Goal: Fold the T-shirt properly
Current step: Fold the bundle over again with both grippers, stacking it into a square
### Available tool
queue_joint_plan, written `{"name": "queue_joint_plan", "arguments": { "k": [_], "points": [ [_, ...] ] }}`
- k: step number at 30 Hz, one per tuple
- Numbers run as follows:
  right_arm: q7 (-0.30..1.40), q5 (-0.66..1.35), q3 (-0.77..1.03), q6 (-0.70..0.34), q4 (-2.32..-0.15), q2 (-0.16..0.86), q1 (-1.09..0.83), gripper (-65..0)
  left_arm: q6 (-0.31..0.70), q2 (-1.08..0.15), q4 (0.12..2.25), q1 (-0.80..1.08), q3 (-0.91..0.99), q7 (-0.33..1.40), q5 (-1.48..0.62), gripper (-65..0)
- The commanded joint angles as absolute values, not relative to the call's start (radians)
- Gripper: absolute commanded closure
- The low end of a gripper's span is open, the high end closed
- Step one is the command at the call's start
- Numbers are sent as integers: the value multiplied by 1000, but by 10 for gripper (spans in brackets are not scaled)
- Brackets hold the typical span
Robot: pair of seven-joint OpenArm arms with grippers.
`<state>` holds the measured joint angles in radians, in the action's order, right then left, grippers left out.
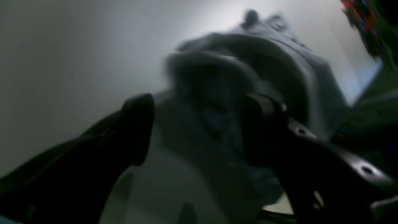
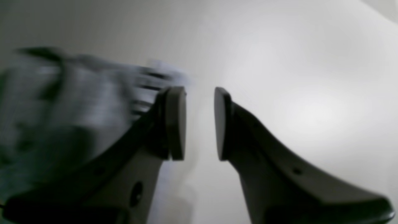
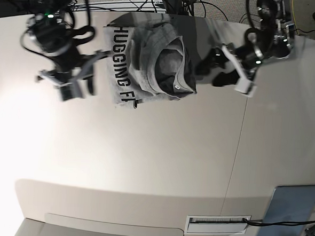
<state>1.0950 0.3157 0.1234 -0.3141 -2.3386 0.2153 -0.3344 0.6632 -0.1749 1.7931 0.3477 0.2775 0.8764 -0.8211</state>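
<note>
The heather-grey T-shirt (image 3: 153, 64) lies bunched and partly folded at the far middle of the table, black lettering showing on its left part and the crew neck on top. My left gripper (image 3: 214, 68) is open just to the right of the shirt. In the left wrist view the gripper (image 1: 199, 127) frames the blurred shirt (image 1: 248, 68), jaws wide apart with nothing clamped. My right gripper (image 3: 93, 71) is just to the left of the shirt. In the right wrist view this gripper (image 2: 199, 124) is open with a narrow empty gap, and the shirt (image 2: 77, 93) is a blur on the left.
A flat grey-blue panel (image 3: 290, 214) lies at the near right corner. A white slotted fitting (image 3: 218, 222) sits at the near edge. Cables and gear (image 3: 170, 1) crowd the far edge. A seam (image 3: 239, 144) runs across the table (image 3: 144, 160).
</note>
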Motion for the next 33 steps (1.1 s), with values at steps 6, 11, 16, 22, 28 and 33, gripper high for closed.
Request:
{"name": "queue_joint_plan", "arguments": {
  "k": [6,11,16,22,28,33],
  "points": [
    [1073,320,331,-312,-2356,297,-387,-164,645,-180,1814,330,179,981,-908,-435],
    [1072,321,435,-310,-2356,336,-422,-164,648,-181,1860,387,198,1035,-957,-435],
    [1068,321,464,-309,-2356,347,-427,-164,656,-180,1877,461,199,1086,-1007,-435],
    [1065,321,464,-308,-2356,347,-435,-164,655,-180,1877,516,199,1080,-1020,-435],
    [1066,321,464,-308,-2356,346,-435,-164,624,-166,1877,516,199,1070,-1063,-380],
    [1066,321,464,-309,-2356,346,-435,-164,625,-144,1877,516,199,1128,-1064,-187]
  ]
}}
